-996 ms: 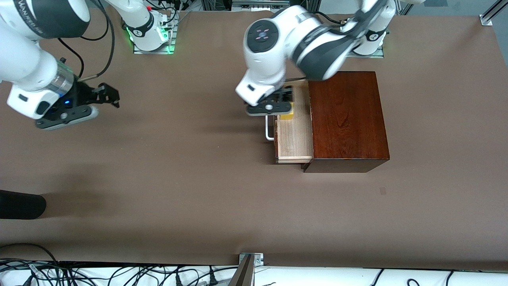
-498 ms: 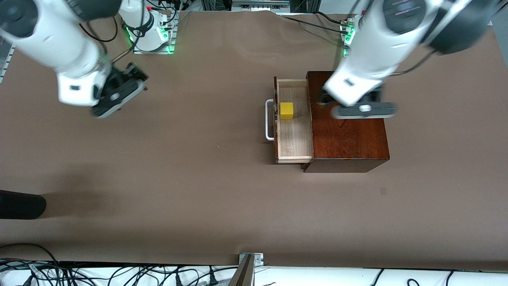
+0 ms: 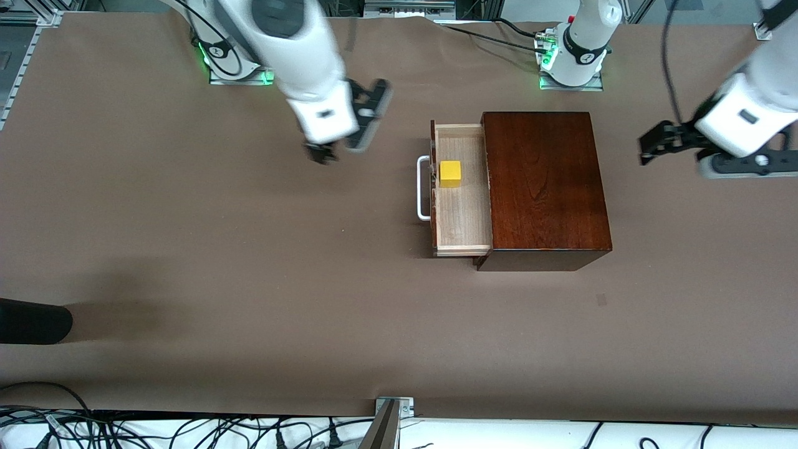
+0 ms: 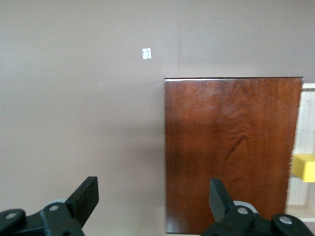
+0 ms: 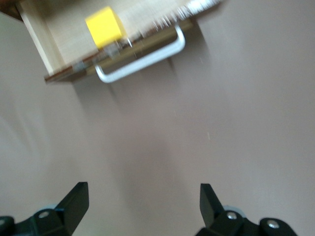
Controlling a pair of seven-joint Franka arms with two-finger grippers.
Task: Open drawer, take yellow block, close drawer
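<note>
Brown table (image 3: 249,249): drawer (image 3: 461,215) open, handle (image 3: 423,188) toward right arm.

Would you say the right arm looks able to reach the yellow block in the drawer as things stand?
Probably yes: the drawer is pulled out, the yellow block lies uncovered inside, and the open right gripper hangs over bare table beside the handle.

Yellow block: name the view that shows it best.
The front view: the yellow block sits whole and sharp in the open drawer. The right wrist view shows it whole but blurred; the left wrist view only a piece at the edge.
</note>
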